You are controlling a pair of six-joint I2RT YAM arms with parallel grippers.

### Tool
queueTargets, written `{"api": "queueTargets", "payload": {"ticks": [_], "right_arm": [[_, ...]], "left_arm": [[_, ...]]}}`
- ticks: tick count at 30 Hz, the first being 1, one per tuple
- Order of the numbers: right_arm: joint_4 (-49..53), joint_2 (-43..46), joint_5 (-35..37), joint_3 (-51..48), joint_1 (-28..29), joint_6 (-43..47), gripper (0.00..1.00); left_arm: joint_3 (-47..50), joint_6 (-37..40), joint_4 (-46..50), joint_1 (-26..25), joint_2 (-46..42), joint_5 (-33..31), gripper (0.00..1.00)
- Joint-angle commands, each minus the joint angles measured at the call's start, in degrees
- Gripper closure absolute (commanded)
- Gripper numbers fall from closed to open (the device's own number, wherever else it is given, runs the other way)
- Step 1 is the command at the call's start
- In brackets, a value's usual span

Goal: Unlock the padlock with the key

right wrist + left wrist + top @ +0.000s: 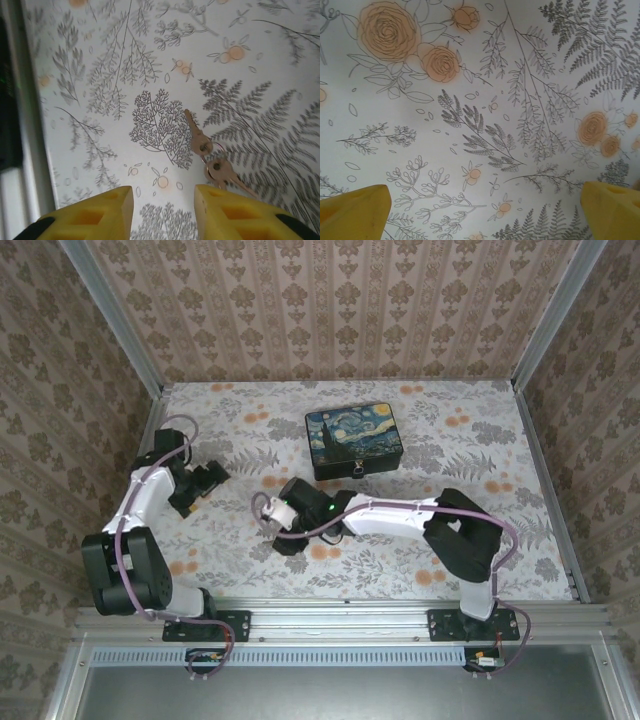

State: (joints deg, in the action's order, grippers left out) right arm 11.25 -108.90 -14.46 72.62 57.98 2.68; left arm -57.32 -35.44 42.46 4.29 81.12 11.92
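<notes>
Two brass-coloured keys (202, 145) joined by a ring lie flat on the flowered tablecloth. They rest just beyond and slightly right of my right gripper (162, 192), and its right finger (235, 215) sits close by the nearer key (222, 171). Its yellow jaws stand partly apart with only bare cloth between them. The small padlock (357, 470) hangs at the front of the black box with the starry-night lid (352, 437), beyond my right gripper (275, 512). Over at the left my left gripper (484, 192) is wide open above empty cloth (197, 490).
The box stands at the middle back of the table. Metal rails (345, 608) run along the near edge, and wallpapered walls close in the other three sides. A dark strip and a table edge (22, 125) show on the left of the right wrist view.
</notes>
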Motion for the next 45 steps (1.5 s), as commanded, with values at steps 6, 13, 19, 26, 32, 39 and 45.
{"api": "queueTargets", "payload": {"ticks": [6, 13, 19, 26, 32, 39, 45], "right_arm": [[-14.37, -3.43, 11.94, -2.10, 2.93, 16.45, 0.65], [-17.29, -5.90, 8.34, -3.83, 2.93, 24.57, 0.59], [-18.31, -8.76, 8.66, -3.19, 2.93, 26.75, 0.55], [-18.28, -11.15, 10.07, -2.57, 2.93, 28.30, 0.58], [-16.76, -13.06, 11.38, -1.69, 2.68, 29.97, 0.70], [-13.67, -13.79, 11.47, -0.79, 0.60, 28.27, 0.84], [-10.63, -12.78, 9.43, 2.09, -1.81, 23.14, 0.92]], "left_arm": [[0.37, 0.14, 1.74, 1.84, -1.60, 3.64, 0.01], [0.26, 1.15, 1.84, 2.78, -2.42, 3.94, 0.01], [0.55, 1.84, 1.87, 3.77, -2.99, 4.05, 0.00], [0.27, 1.88, 1.42, 4.02, -2.81, 5.04, 0.00], [-0.94, 2.22, 1.75, 4.21, -2.81, 5.22, 0.00], [-1.11, 2.39, 1.93, 4.68, -3.60, 5.48, 0.00], [-0.73, 5.01, 0.91, 2.56, -4.63, 7.32, 0.01]]}}
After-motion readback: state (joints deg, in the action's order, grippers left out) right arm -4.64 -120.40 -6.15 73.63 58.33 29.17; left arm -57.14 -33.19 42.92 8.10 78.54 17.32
